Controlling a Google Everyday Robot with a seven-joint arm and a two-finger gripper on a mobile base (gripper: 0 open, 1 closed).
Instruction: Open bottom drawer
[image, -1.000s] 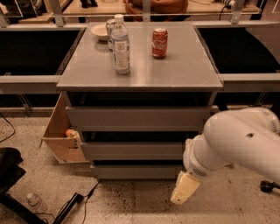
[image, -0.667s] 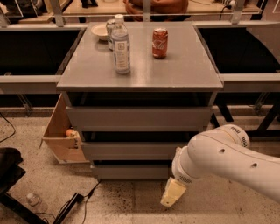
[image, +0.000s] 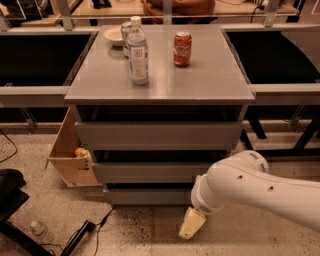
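Observation:
The bottom drawer (image: 145, 195) is the lowest, narrowest grey front of the grey cabinet (image: 160, 80), shut or nearly flush, below two wider fronts. My white arm comes in from the right. My gripper (image: 192, 223), cream-coloured, hangs just above the floor in front of the bottom drawer's right end, slightly below its front. It does not touch the drawer.
On the cabinet top stand a clear water bottle (image: 137, 50), a red soda can (image: 182, 48) and a bowl (image: 115, 35). A cardboard box (image: 70, 155) leans at the cabinet's left. A small bottle (image: 37, 229) and cables (image: 82, 232) lie on the floor.
My arm and gripper have moved down and a little left, toward the middle of the cabinet front. The drawers have not moved.

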